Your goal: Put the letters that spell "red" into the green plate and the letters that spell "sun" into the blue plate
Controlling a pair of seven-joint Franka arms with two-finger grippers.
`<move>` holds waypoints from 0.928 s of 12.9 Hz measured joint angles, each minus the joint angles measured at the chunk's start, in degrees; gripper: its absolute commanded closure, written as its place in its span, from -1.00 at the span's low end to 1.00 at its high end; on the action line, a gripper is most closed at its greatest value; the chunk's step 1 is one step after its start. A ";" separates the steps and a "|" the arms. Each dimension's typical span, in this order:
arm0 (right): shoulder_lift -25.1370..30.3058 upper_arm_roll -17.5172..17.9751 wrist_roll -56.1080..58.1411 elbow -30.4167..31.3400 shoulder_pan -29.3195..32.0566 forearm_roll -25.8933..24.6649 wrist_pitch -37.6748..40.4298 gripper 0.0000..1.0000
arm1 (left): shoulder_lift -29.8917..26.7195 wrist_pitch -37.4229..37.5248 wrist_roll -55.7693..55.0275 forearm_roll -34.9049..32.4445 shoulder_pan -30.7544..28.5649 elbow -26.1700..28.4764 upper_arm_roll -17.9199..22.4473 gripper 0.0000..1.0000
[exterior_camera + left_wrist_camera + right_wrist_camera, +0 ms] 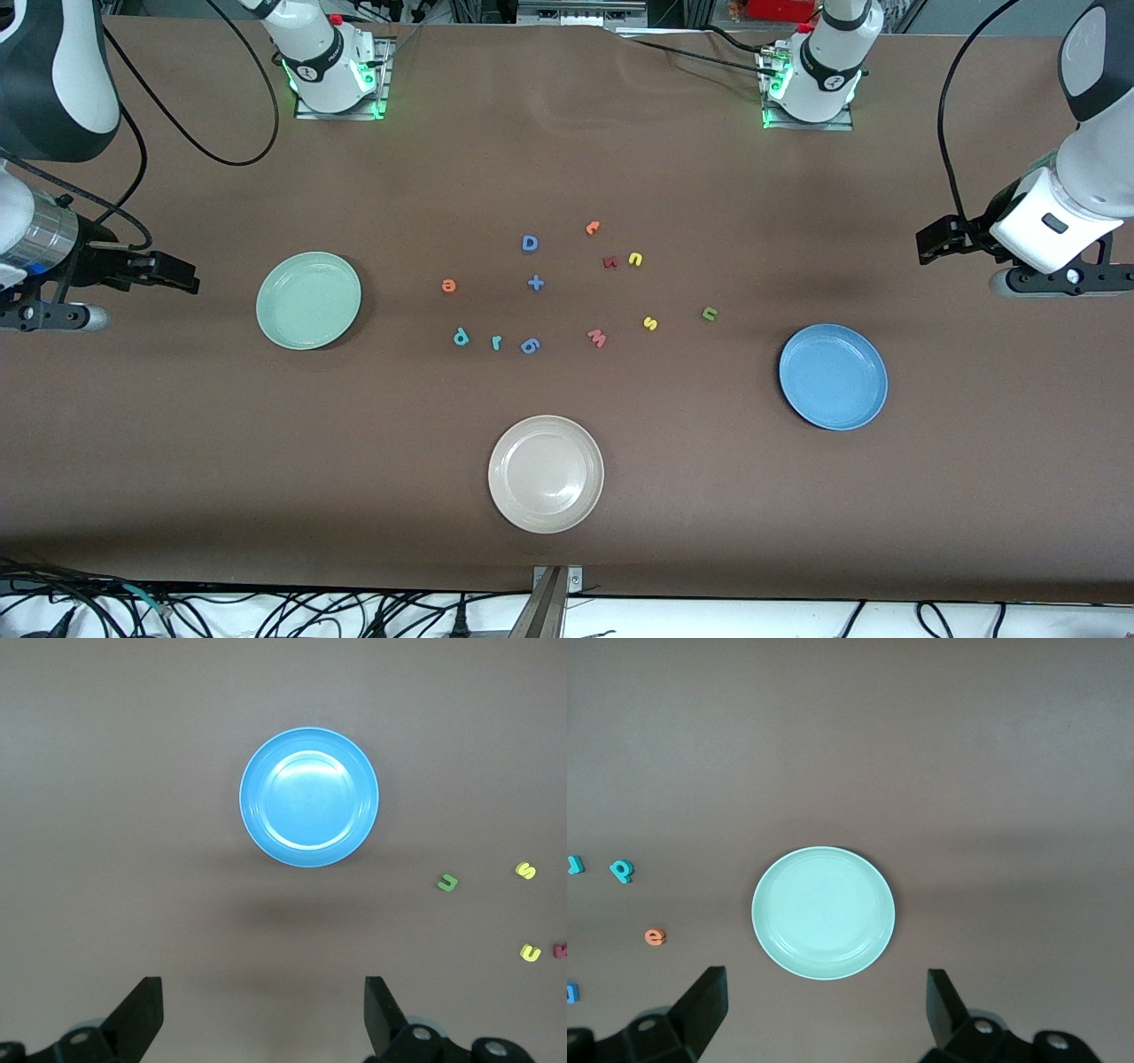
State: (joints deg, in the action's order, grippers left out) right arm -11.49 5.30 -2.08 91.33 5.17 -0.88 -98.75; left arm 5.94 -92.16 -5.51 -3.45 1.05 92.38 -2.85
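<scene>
From the front, the green plate point(308, 300) sits toward the right arm's end of the table, the blue plate point(833, 377) toward the left arm's end, and the foam letters point(567, 288) lie scattered on the table between them. Left wrist view: the left gripper point(264, 1017) hangs wide open and empty, the blue plate point(308, 797) bare, with the green "u" point(449, 882) nearby. Right wrist view: the right gripper point(826, 1008) gapes empty over the bare green plate point(823, 912), with the orange "e" point(654, 936) close by.

Even overhead light, soft shadows beside the plates, mild glare on the beige-white plate point(546, 474), all sharp.
</scene>
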 measured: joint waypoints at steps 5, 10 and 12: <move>-0.02 -0.04 0.00 -0.45 0.46 0.00 0.00 -0.99 | 0.33 0.00 0.00 0.00 0.09 0.03 -0.10 -1.00; -0.31 0.03 -1.30 -0.44 0.67 0.04 0.00 -0.98 | 1.16 0.00 0.00 0.00 0.51 0.11 -0.54 -1.00; -1.01 0.45 -4.35 -0.44 0.50 0.11 -0.15 -0.98 | 1.64 -0.01 0.00 0.00 0.74 0.15 -1.33 -1.00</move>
State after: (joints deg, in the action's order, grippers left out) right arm -12.50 5.74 -6.42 90.89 5.66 -0.77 -98.90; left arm 7.59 -92.17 -5.51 -3.45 1.79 92.53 -4.18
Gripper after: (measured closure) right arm 0.004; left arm 0.000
